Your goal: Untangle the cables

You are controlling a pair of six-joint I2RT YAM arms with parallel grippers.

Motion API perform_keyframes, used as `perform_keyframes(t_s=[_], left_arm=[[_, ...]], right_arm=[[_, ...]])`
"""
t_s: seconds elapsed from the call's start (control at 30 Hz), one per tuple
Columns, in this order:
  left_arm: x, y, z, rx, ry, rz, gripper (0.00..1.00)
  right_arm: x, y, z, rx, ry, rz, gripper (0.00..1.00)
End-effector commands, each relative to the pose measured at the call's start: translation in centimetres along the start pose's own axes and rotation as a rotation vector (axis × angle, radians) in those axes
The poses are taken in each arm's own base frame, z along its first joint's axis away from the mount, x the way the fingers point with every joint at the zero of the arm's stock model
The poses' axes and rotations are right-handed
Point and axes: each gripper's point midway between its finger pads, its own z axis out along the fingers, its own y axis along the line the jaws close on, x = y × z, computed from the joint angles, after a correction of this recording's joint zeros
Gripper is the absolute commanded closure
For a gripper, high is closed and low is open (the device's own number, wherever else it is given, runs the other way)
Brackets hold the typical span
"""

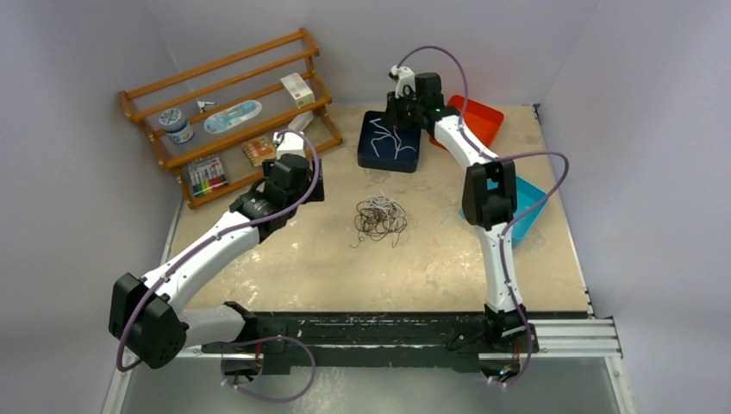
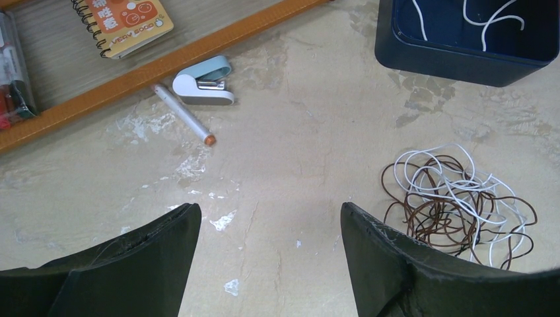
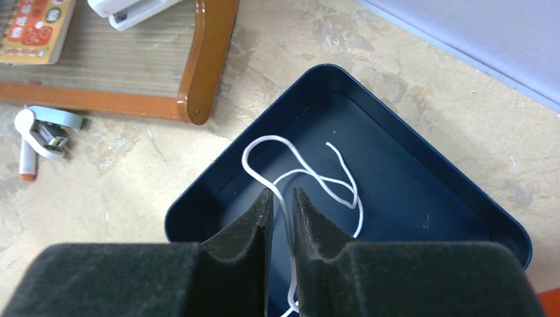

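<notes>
Black fingers (image 2: 145, 257) of the left hand (image 2: 271, 221) fill the bottom of the left wrist view, spread wide apart over bare worktop (image 2: 290, 152) and holding nothing. At 2 o'clock from them lies the knot of cables (image 2: 455, 201): thin dark brown loops wound through with thin white ones, all curly and overlapping in one loose heap. From above, this heap (image 1: 380, 217) sits near the middle of the worktop.

At 12 o'clock from the heap stands a dark blue tray (image 1: 390, 169) holding a few loose white cords (image 1: 392, 138), lying across one another. The right hand (image 3: 282, 201) hangs over this tray (image 3: 422, 198). Its fingers are nearly together with a narrow slit between, and one white cord (image 3: 297, 177) runs down through the slit; whether they pinch it I cannot tell.

A red tray (image 1: 484, 121) lies at 1 o'clock from the heap and a light blue one (image 1: 533, 205) at 3 o'clock, both partly hidden by the right arm. At 10 o'clock is a wooden rack (image 1: 233, 86), with a stapler (image 2: 203, 80) and a pen (image 2: 181, 112) on the worktop just beside it.
</notes>
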Motion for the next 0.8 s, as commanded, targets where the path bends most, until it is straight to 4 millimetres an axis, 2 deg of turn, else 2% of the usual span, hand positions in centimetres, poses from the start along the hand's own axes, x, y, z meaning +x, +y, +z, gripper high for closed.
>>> perform_keyframes(t_s=[0.0, 0.2, 0.37, 0.53, 0.77], left_arm=[[-1.8, -0.2, -0.2, 0.011, -0.038, -0.002, 0.23], [-1.6, -0.2, -0.1, 0.011, -0.032, -0.002, 0.23], [-1.7, -0.2, -0.1, 0.011, -0.031, -0.003, 0.23], [-1.7, -0.1, 0.0, 0.011, -0.029, -0.007, 0.23], [-1.3, -0.4, 0.3, 0.023, -0.013, -0.007, 0.23]], right_arm=[[-1.3, 0.0, 0.0, -0.005, -0.026, -0.037, 0.79], [-2.1, 0.9, -0.3, -0.046, -0.046, -0.047, 0.73], [-3.0, 2.6, -1.8, -0.105, -0.071, -0.055, 0.65], [-2.2, 4.3, -3.3, -0.168, -0.061, -0.048, 0.56], [-1.9, 3.9, -4.9, -0.097, -0.059, -0.031, 0.54]])
